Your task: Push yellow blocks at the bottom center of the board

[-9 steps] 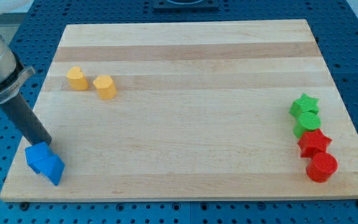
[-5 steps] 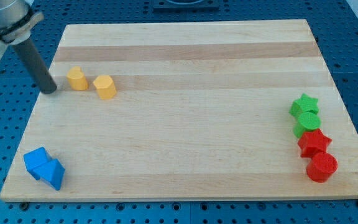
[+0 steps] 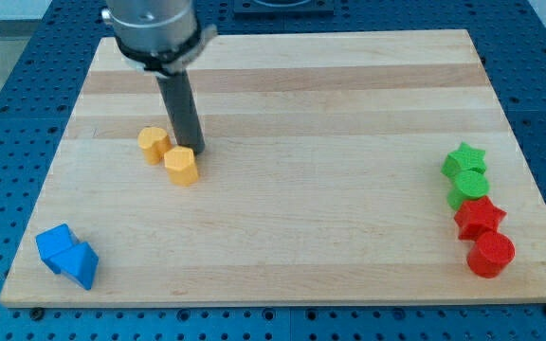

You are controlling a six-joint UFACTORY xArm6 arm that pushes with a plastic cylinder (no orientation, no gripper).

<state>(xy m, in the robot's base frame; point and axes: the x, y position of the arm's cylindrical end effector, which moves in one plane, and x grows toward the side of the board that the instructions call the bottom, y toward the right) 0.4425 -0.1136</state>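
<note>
The two yellow blocks sit in the upper left part of the surface point(image 3: 282, 85), close together and seemingly touching: one yellow block point(image 3: 154, 145) toward the view's left, the other yellow block point(image 3: 182, 165) just below and to its right. My tip point(image 3: 193, 152) stands right against the upper right edge of that second block, on the side away from the view's bottom, which looks like the sensible place to shove from if the pair is to travel down toward the bottom centre. There is no claw on this arm, only the dark rod, so nothing is grasped. The bottom centre is bare wood, well apart from the yellows. Two blue blocks point(image 3: 66, 255) huddle at the bottom left corner; at the right edge run a green star point(image 3: 464, 158), a green block point(image 3: 468, 189), a red star point(image 3: 480, 217) and a red cylinder point(image 3: 490, 254).
</note>
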